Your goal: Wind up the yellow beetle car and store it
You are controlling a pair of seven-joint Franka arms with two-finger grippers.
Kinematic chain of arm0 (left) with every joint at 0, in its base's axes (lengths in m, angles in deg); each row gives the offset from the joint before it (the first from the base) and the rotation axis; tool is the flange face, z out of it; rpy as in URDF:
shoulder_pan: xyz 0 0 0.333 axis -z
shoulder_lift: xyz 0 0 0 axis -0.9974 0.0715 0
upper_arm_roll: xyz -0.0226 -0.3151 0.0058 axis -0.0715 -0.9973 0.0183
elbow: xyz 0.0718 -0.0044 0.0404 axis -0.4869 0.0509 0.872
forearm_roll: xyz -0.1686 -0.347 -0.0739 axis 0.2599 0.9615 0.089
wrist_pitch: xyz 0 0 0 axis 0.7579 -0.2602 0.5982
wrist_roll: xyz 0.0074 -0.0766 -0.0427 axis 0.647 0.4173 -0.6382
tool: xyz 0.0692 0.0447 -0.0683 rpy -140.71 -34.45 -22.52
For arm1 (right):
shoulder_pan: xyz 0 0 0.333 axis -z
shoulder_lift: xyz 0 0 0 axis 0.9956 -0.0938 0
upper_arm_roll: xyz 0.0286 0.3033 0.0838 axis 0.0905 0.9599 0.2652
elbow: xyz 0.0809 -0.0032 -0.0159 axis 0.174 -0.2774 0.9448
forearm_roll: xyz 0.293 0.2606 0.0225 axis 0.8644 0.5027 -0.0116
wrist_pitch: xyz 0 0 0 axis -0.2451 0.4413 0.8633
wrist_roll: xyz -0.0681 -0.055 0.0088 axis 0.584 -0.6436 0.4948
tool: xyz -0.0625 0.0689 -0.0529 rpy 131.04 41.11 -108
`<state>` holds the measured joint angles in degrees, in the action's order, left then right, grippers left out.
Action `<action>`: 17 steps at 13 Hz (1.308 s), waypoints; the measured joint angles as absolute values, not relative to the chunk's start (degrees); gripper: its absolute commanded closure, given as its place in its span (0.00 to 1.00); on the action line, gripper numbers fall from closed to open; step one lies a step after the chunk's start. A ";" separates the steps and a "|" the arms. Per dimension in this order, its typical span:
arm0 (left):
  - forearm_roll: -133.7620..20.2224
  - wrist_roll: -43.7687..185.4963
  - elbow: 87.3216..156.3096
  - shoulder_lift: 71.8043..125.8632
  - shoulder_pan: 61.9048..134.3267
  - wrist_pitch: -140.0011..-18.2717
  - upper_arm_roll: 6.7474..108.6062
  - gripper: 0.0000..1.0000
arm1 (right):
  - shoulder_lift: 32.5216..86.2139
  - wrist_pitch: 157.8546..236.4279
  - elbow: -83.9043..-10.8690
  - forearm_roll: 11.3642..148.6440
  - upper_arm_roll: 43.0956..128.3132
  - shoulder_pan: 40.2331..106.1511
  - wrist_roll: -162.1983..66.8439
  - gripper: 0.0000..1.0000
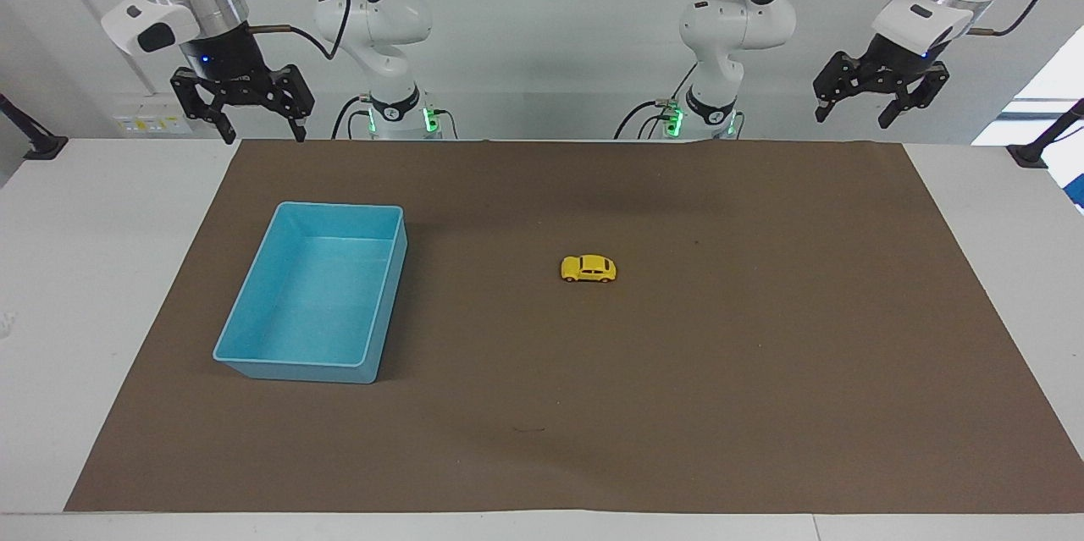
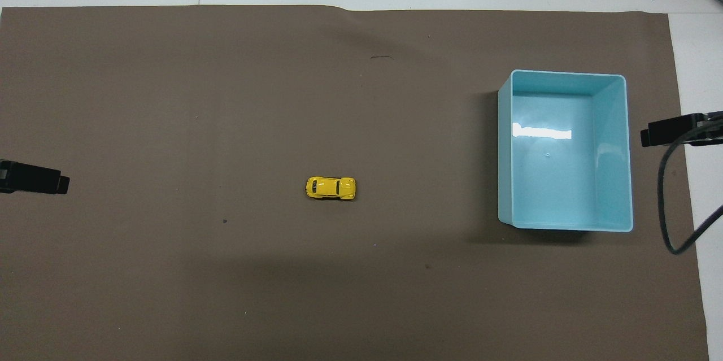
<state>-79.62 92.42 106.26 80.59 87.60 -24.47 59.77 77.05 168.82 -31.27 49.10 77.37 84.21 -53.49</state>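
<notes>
The yellow beetle car (image 1: 588, 268) stands on its wheels near the middle of the brown mat; it also shows in the overhead view (image 2: 331, 188). The light-blue bin (image 1: 296, 370) is open and empty, toward the right arm's end of the table, well apart from the car; it also shows in the overhead view (image 2: 505, 152). My right gripper (image 1: 263, 135) hangs open and empty, high over the mat's edge by the bin. My left gripper (image 1: 852, 118) hangs open and empty, high over the left arm's end. Both arms wait.
The brown mat (image 1: 677, 405) covers most of the white table (image 1: 76, 270). A black cable (image 2: 669, 203) loops down from the right arm beside the bin. A dark clamp (image 1: 1029, 153) sits at the table's corner at the left arm's end.
</notes>
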 measured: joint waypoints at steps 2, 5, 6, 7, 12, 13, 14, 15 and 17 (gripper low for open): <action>-79.62 92.42 106.27 80.59 87.60 -24.47 59.80 0.00 | 77.05 168.82 -31.27 49.10 77.37 84.21 -53.49 0.00; -79.62 92.36 106.36 80.64 87.60 -24.47 59.79 0.00 | 77.05 168.82 -31.27 49.10 77.37 84.21 -53.49 0.00; -79.62 91.75 106.48 80.79 87.60 -24.51 59.79 0.00 | 77.05 168.82 -31.27 49.10 77.37 84.21 -53.49 0.00; -79.62 89.85 106.67 81.02 87.60 -24.70 59.77 0.00 | 77.05 168.82 -31.27 49.10 77.37 84.21 -53.49 0.00; -79.61 73.37 111.53 83.08 88.49 -30.89 58.78 0.00 | 77.05 168.82 -31.27 49.10 77.37 84.21 -53.49 0.00; -79.52 68.91 113.11 83.43 88.96 -32.86 58.63 0.00 | 77.05 168.82 -31.27 49.10 77.37 84.21 -53.49 0.00; -79.39 63.78 114.60 83.66 89.85 -34.64 58.60 0.00 | 77.05 168.82 -31.27 49.10 77.37 84.21 -53.49 0.00; -79.33 57.51 116.07 83.73 91.01 -36.42 58.53 0.00 | 77.05 168.82 -31.27 49.10 77.37 84.21 -53.49 0.00; -79.04 45.38 118.65 83.73 93.76 -39.94 58.41 0.00 | 77.05 168.82 -31.27 49.10 77.37 84.21 -53.49 0.00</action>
<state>-79.04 45.38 118.65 83.73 93.76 -39.94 58.41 77.05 168.82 -31.27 49.10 77.37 84.21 -53.49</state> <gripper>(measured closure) 0.000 0.000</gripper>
